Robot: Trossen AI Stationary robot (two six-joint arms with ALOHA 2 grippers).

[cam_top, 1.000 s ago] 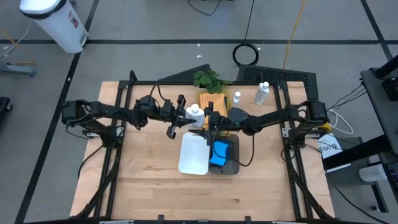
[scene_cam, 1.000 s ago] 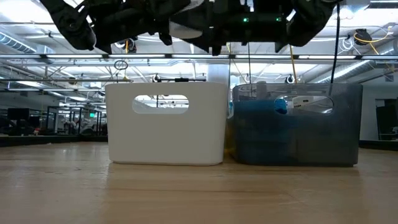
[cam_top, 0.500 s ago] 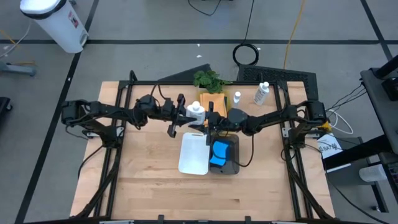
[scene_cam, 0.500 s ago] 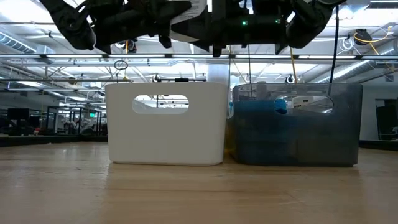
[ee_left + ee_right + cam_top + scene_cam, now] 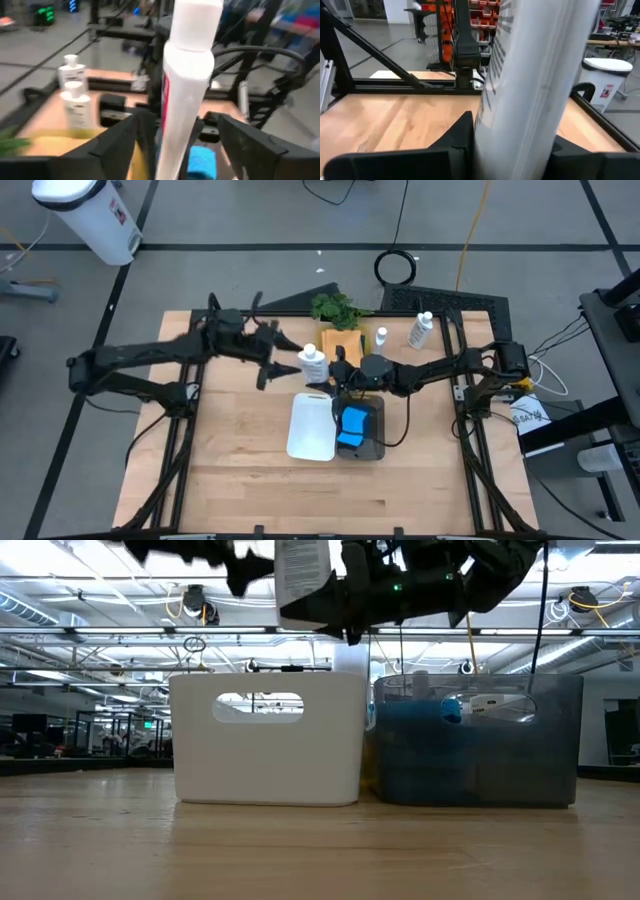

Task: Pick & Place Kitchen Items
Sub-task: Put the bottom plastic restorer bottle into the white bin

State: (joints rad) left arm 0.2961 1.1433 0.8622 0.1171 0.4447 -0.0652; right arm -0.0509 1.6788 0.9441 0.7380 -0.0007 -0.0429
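Above the middle of the table, near its far edge, the right gripper [image 5: 335,372] is clamped on a white capped bottle [image 5: 312,364], held up in the air over the far end of the white bin [image 5: 312,427]; the right wrist view shows the bottle [image 5: 535,85] filling the space between its 2 dark fingers. Just to the bottle's left, the left gripper [image 5: 272,360] has its fingers spread wide on either side of the bottle [image 5: 186,85] and apart from it, as the left wrist view shows. Seen from the low view, the bottle [image 5: 303,575] hangs above the white bin [image 5: 268,740], with the dark translucent bin [image 5: 478,740] touching it on the right. That dark bin [image 5: 372,430] holds bright-blue sponges [image 5: 351,428]. By the far edge, 2 more white bottles [image 5: 421,330] stand right of an orange-tan cloth [image 5: 340,340], with a leafy green plant [image 5: 335,307] just behind the cloth
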